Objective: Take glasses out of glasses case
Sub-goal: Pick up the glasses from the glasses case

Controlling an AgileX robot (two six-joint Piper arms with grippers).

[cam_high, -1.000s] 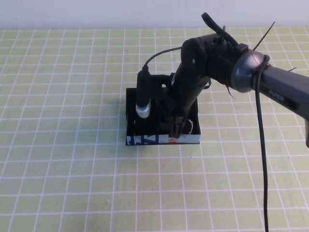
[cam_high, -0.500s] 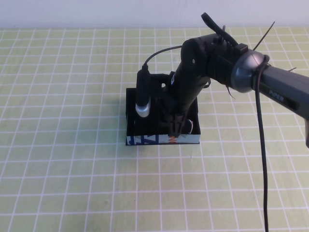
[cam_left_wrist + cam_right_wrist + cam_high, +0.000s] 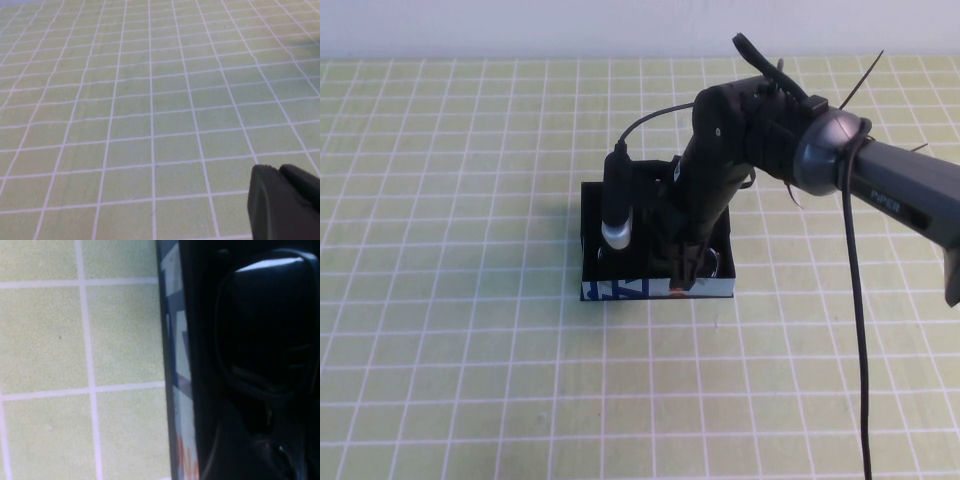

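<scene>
The glasses case (image 3: 620,290) is a shallow black box with a white front edge printed in blue and orange, standing open at the middle of the table. My right gripper (image 3: 682,274) reaches down into its right half, close to the front wall. The black glasses (image 3: 718,261) lie inside; only a bit of rim shows beside the gripper. In the right wrist view a dark lens of the glasses (image 3: 265,330) fills the box next to the case's printed edge (image 3: 177,365). My left gripper (image 3: 282,200) is shut and empty, over bare mat away from the case.
A green mat with a white grid (image 3: 450,200) covers the table. A pale wall (image 3: 520,25) runs along the far edge. The right arm (image 3: 880,175) and its black cable (image 3: 855,330) cross the right side. A black, silver-tipped cylinder (image 3: 616,215) on the arm hangs over the case's left half.
The right arm has come down slightly over the case, with the gripper still down inside it. The case has not moved.
</scene>
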